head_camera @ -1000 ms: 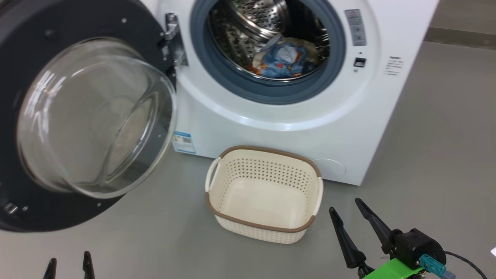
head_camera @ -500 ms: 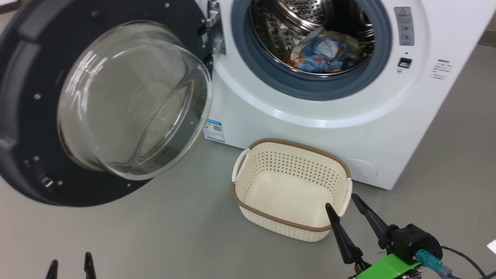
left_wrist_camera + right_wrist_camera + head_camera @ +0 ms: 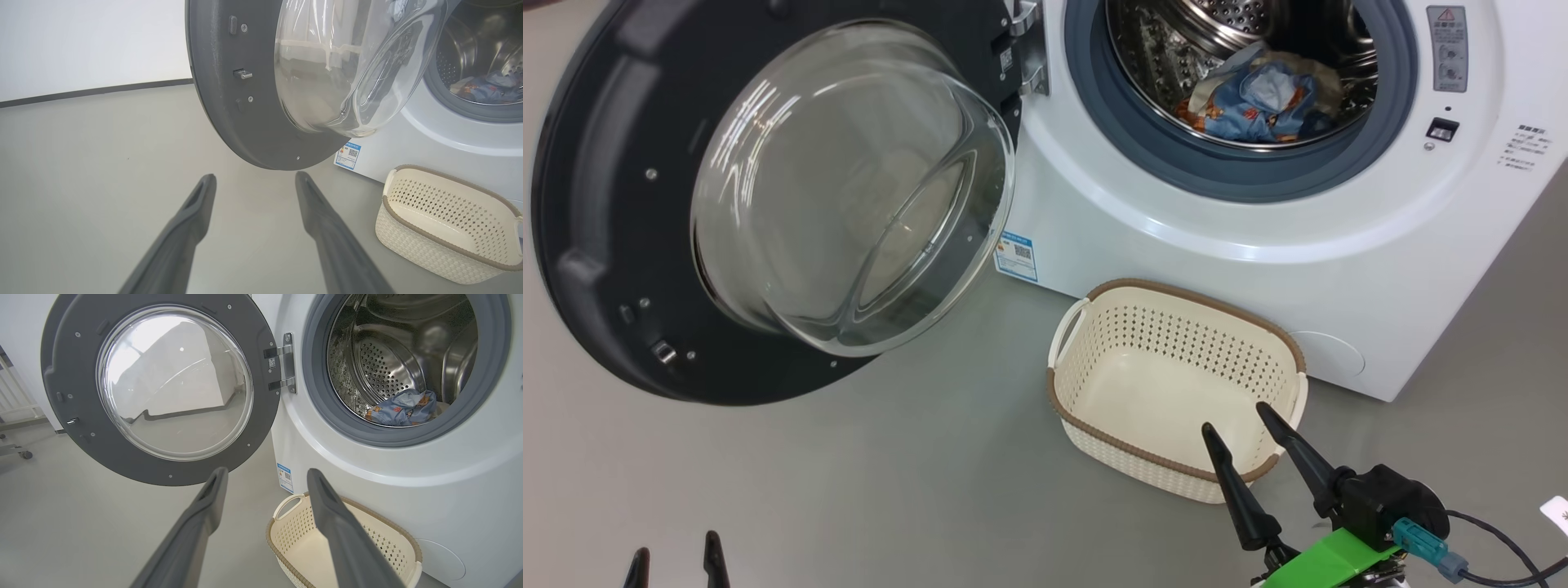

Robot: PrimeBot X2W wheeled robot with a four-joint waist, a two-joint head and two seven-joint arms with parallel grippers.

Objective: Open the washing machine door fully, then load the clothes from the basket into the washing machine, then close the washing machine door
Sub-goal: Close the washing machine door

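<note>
The white washing machine (image 3: 1258,245) stands with its round black door (image 3: 605,229) swung wide to the left, glass bowl (image 3: 849,188) bulging out. The clothes (image 3: 1262,98), blue with orange prints, lie inside the steel drum (image 3: 404,408). On the floor in front of the machine sits the cream basket (image 3: 1176,392), with nothing in it. My right gripper (image 3: 1240,418) is open well above and short of the basket. My left gripper (image 3: 676,547) is open at the lower left, high above the floor, its tips below the door's lower edge (image 3: 282,163) in the left wrist view.
Grey floor (image 3: 849,490) stretches in front of the machine and under the open door. A blue label sticker (image 3: 1016,256) marks the machine's lower left corner. A white wall with a dark skirting (image 3: 94,90) runs behind the door. A wheeled metal rack (image 3: 16,416) stands far left.
The head camera has turned left, so machine, door and basket have slid right in the view. Both grippers stay open; the right one now overlaps the basket's near rim.
</note>
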